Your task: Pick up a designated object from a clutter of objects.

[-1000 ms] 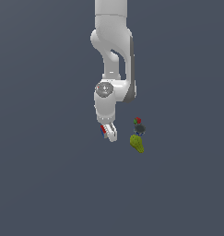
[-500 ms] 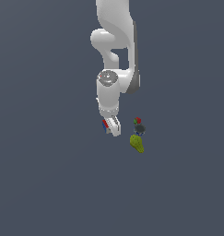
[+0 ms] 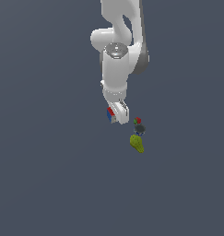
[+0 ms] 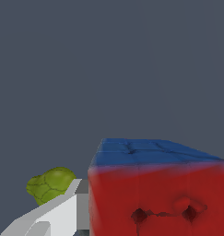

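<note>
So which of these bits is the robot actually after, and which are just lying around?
Part of the job:
- puzzle cube, red and blue, between the fingers
- gripper

Just lying about:
- yellow-green oblong object
- small red-and-dark item

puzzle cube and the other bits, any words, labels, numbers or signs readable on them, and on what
None can be read.
Puzzle cube: plain red and blue faces, no print.
Yellow-green object: no label.
Small red-and-dark item: too small to tell.
Gripper and arm: plain white, no brand.
</note>
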